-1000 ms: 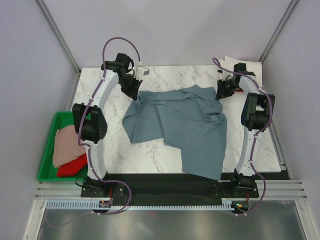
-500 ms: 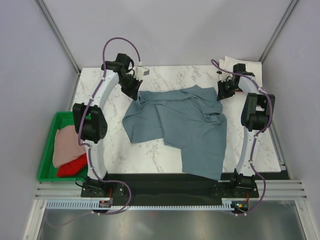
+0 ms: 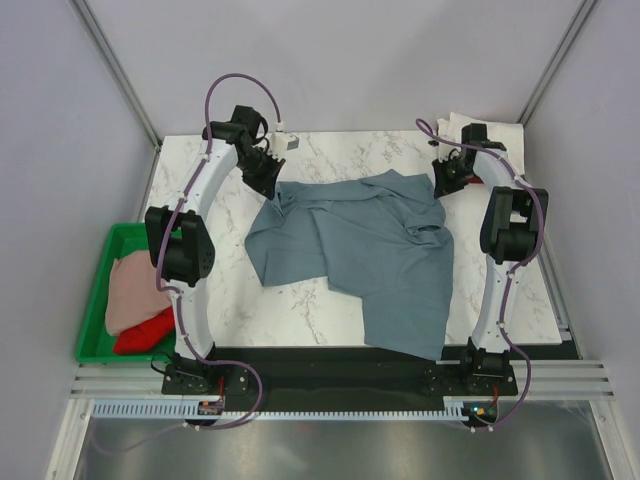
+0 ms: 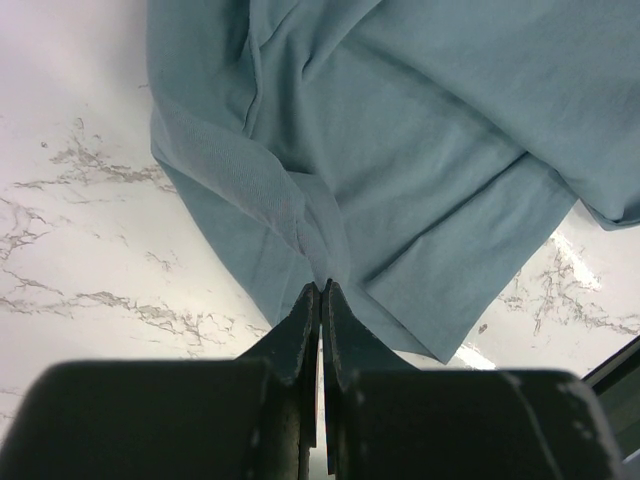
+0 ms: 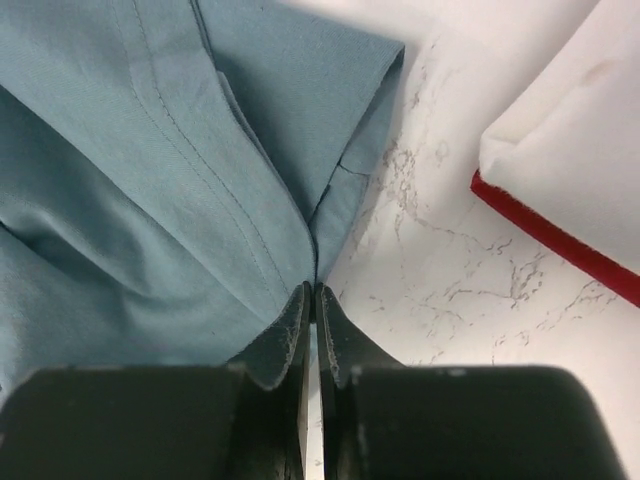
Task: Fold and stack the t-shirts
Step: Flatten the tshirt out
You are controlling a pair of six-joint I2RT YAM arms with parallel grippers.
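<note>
"Top external view first: where is the shirt?"

"The blue-grey t-shirt (image 3: 365, 250) lies rumpled across the middle of the table (image 3: 300, 312), its near right end reaching the near edge. My left gripper (image 3: 266, 182) is at its far left corner, my right gripper (image 3: 446, 180) at its far right corner."

"And your fingers?"

"Pressed together on both sides, each pinching a bit of the shirt. The left has a fold of the cloth, the right a stitched edge."

"How will it handle?"

"Light, soft and limp, I judge. It will sag and crease wherever I do not hold it, and thin cloth may slip from so narrow a pinch. Hems and seams are thicker, so I would take it at two matching corners and draw them apart to spread it flat."

"What lies around it?"

"A folded white t-shirt (image 5: 570, 150) on red cloth (image 5: 560, 240) sits just beside my right gripper, far right. A pale pink t-shirt (image 3: 135, 285) and a red t-shirt (image 3: 145, 338) lie in the green tray (image 3: 120, 240), near left."
</note>
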